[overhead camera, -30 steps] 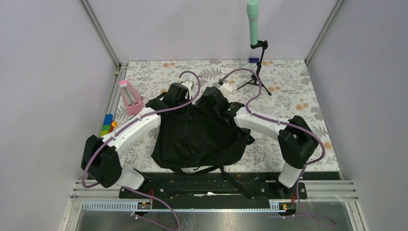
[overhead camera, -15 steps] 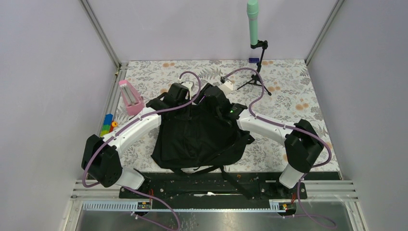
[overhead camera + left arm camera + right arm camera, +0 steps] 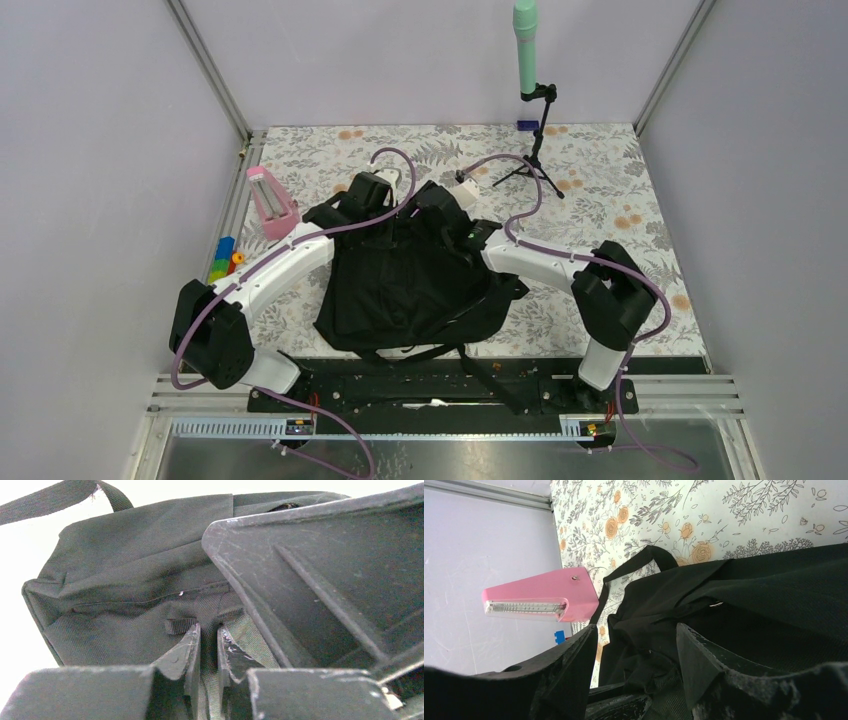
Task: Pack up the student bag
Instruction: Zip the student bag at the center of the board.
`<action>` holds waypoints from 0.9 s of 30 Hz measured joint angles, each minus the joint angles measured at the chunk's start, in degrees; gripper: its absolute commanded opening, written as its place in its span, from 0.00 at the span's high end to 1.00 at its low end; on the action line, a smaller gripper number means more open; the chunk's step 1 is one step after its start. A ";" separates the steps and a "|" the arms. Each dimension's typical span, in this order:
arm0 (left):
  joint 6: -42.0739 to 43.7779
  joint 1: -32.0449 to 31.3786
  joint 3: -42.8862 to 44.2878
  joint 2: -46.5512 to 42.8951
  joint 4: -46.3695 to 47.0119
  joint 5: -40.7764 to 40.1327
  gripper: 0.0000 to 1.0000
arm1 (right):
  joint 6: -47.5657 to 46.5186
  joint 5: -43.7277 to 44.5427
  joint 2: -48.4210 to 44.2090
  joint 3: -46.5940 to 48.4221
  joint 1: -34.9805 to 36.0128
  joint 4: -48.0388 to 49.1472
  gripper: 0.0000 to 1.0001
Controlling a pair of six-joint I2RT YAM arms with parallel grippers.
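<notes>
The backpack point(image 3: 410, 285) lies mid-surface on the flowered surface point(image 3: 610, 170), with its straps trailing toward the arm bases. The left tool point(image 3: 209, 632) is at the far end, its fingers almost pressed together, pinching the backpack by a strip of webbing point(image 3: 220, 600). The right tool point(image 3: 635, 630) is beside it over the rumpled fabric, jaws spread wide and gripping nothing. A pink box point(image 3: 541, 597) stands off to the backpack's left.

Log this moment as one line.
left claw: shut on backpack webbing | right claw: open at backpack's far end | backpack: lying on table
</notes>
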 measured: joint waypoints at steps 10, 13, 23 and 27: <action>0.02 0.04 0.00 0.00 -1.11 -1.01 1.00 | 2.62 0.09 3.26 -0.13 0.02 2.80 0.39; 0.11 0.04 0.00 0.00 -1.27 -1.03 1.00 | 2.60 0.28 4.26 0.26 0.13 2.78 0.43; 0.22 0.04 0.00 0.00 -1.55 -1.05 1.00 | 2.03 2.78 6.43 1.68 0.22 0.59 0.87; 0.33 0.04 0.00 0.00 -1.57 -1.25 1.00 | 1.33 3.82 6.45 1.66 0.22 0.15 0.99</action>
